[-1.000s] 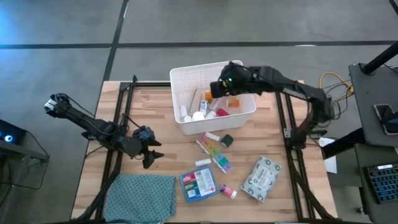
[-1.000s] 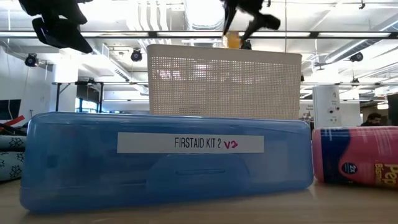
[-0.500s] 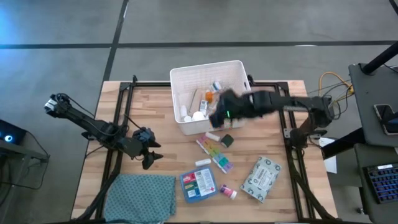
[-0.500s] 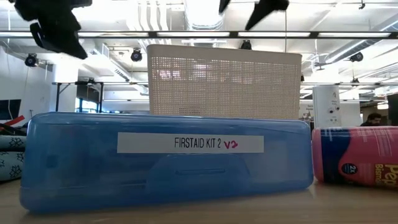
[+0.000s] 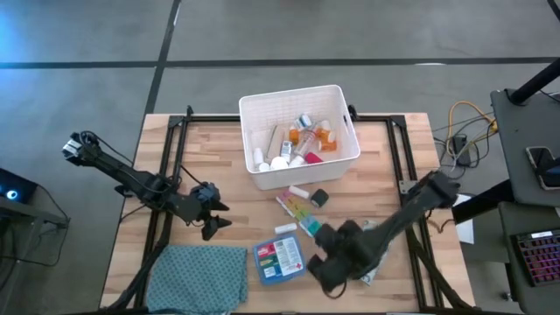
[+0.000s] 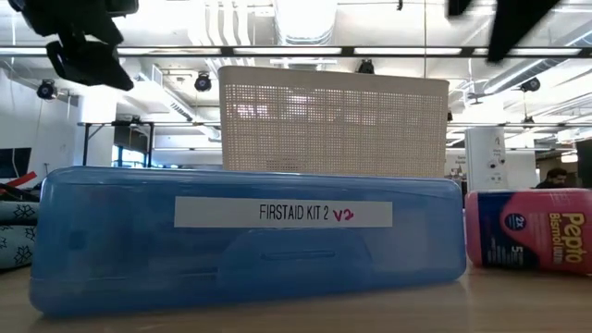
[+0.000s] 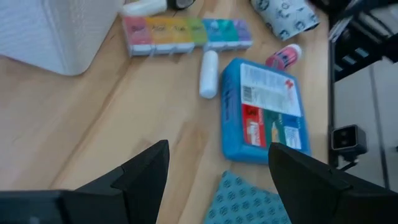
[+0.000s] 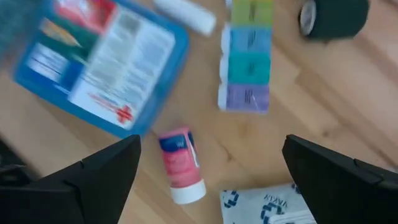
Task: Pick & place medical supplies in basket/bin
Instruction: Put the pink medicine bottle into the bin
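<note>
Right gripper [image 8: 208,168] moved over pink bottle [image 8: 180,165], fingers spread.

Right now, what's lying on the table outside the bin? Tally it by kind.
White tubes: 2
Pill organiser strip: 1
Blue first-aid box: 1
Pink bottle: 1
Wipes pack: 1
Dark roll: 1
Teal cloth: 1
Total: 8
</note>
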`<state>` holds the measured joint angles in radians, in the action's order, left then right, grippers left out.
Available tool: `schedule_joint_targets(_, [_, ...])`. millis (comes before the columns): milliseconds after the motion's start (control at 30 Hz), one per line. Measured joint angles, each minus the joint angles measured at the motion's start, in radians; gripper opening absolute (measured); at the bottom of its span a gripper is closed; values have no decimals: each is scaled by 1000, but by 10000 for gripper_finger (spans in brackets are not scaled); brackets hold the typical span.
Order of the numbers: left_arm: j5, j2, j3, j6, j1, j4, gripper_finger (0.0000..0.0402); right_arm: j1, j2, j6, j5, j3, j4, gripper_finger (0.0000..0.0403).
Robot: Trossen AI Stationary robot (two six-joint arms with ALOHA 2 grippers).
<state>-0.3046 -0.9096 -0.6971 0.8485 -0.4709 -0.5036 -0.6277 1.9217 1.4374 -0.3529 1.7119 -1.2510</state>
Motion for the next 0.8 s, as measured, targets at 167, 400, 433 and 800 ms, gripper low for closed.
schedule_joint_targets(167, [0, 0, 0, 0, 0, 7, 253, -15, 123, -39, 111, -2, 32, 381])
schedule_joint_targets(400, [0, 0, 0, 28, 0, 7, 253, 10, 213, -128, 224, -35, 156, 381])
schedule_joint_targets(433, [0, 0, 0, 29, 0, 7, 253, 18, 219, -135, 227, -41, 156, 381])
schedule_joint_targets(800, [0, 0, 0, 52, 0, 8, 253, 104, 215, -225, 391, -192, 325, 360])
